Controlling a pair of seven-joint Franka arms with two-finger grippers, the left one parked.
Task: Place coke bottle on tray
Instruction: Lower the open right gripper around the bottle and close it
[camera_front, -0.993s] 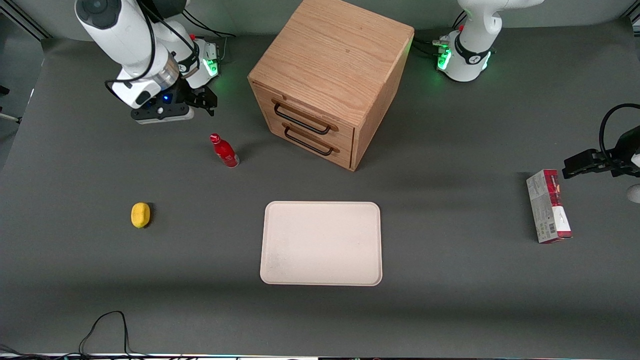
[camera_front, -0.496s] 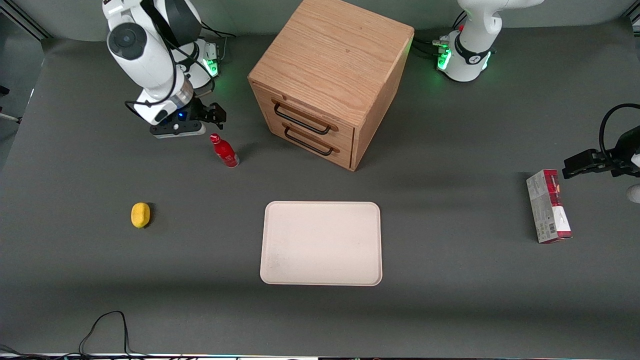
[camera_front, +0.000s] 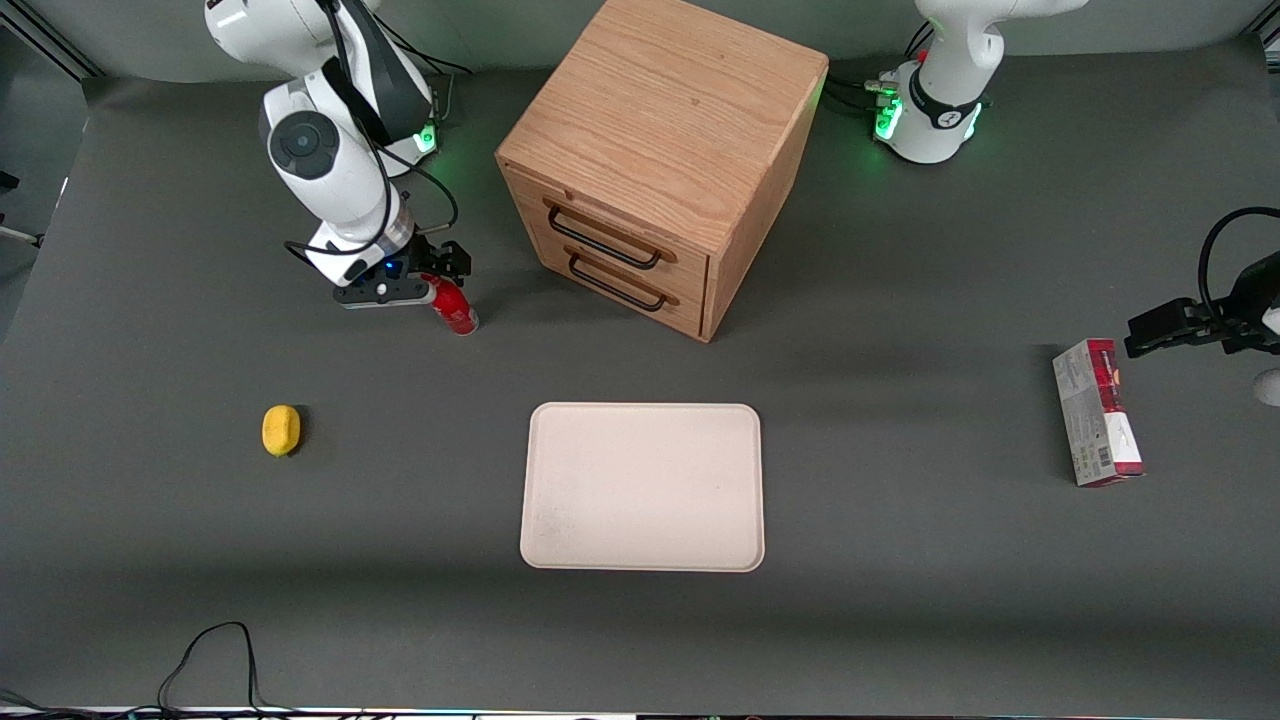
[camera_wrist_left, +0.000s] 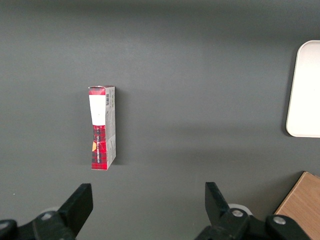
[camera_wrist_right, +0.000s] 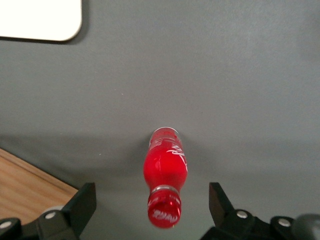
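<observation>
The wooden drawer cabinet (camera_front: 655, 160), the largest thing on the dark grey table (camera_front: 900, 560), was seen standing farther from the front camera than the tray (camera_front: 642, 487). The tray, flat, cream-white and round-cornered with a low rim, was found bare, nearer the camera and well apart from the bottle. A red-and-grey carton box (camera_front: 1097, 412) was seen lying toward the parked arm's end of the table. The gripper (camera_front: 420, 275) was held just above the coke bottle (camera_wrist_right: 165, 176), its fingers (camera_wrist_right: 81, 206) spread wide with one on each side of the cap and nothing pinched between them. The bottle was seen standing on the table beside the cabinet's drawer front, all red with a red cap, a narrow neck and white script on its body. A small yellow lump (camera_front: 281, 430) was seen toward the working arm's end.
</observation>
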